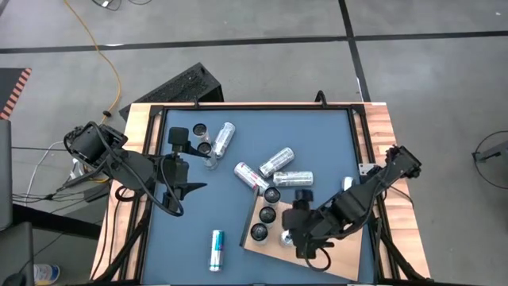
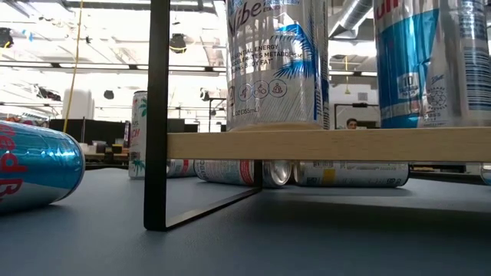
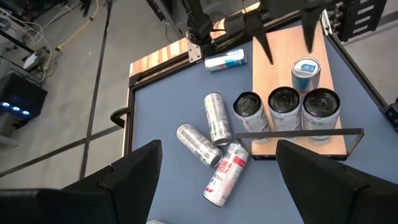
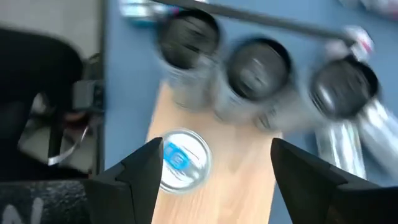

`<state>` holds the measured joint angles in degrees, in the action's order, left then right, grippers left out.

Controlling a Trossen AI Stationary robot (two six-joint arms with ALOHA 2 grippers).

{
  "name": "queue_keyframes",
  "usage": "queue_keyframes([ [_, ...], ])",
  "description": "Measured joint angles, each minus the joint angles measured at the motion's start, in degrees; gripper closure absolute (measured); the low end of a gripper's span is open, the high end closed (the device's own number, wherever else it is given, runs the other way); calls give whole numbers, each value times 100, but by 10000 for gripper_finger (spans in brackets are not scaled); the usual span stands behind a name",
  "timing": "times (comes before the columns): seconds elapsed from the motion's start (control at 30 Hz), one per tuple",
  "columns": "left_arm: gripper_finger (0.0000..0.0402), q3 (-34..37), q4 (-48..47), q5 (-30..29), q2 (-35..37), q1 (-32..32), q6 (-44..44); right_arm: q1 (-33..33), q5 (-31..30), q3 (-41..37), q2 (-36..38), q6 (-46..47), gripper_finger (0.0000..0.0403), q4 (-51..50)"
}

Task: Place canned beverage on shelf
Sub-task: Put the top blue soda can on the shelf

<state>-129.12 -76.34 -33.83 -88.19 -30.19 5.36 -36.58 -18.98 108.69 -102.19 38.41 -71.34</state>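
The shelf (image 1: 317, 258), a light wooden board with a black metal frame, stands at the table's near right. On it stand three dark-topped cans in a row (image 1: 267, 214) and a blue-topped can (image 1: 287, 237) behind them, all upright on their bases. My right gripper (image 4: 214, 165) hovers open just above the blue-topped can (image 4: 180, 160), which shows beside one finger and clear of it. My left gripper (image 3: 217, 146) waits open and raised at the table's left. The low view shows the shelf's edge (image 2: 330, 144) with cans (image 2: 276, 61) standing on it.
Several cans lie on their sides on the tabletop: three mid-table (image 1: 276, 161) near the shelf's far end, one at the far left (image 1: 224, 139), one near the front edge (image 1: 216, 249). Two upright cans (image 1: 202, 139) stand at the far left.
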Motion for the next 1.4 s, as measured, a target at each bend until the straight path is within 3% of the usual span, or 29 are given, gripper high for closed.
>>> queue_keyframes([
  [0.27,99,0,42,2,1,1,-39,-912,-1886,-445,-26,3675,125,-247],
  [0.37,99,0,43,1,1,1,2,-1012,-2263,-490,-26,4689,125,-187],
  [0.7,99,0,46,16,1,1,-76,-842,-2311,-490,-800,3780,125,106],
  [0.97,99,0,92,35,1,0,-113,-991,-2784,-466,-1231,4281,125,267],
  [1.4,99,0,144,47,1,1,-196,-1130,-2717,-468,-1224,4883,125,-368],
])
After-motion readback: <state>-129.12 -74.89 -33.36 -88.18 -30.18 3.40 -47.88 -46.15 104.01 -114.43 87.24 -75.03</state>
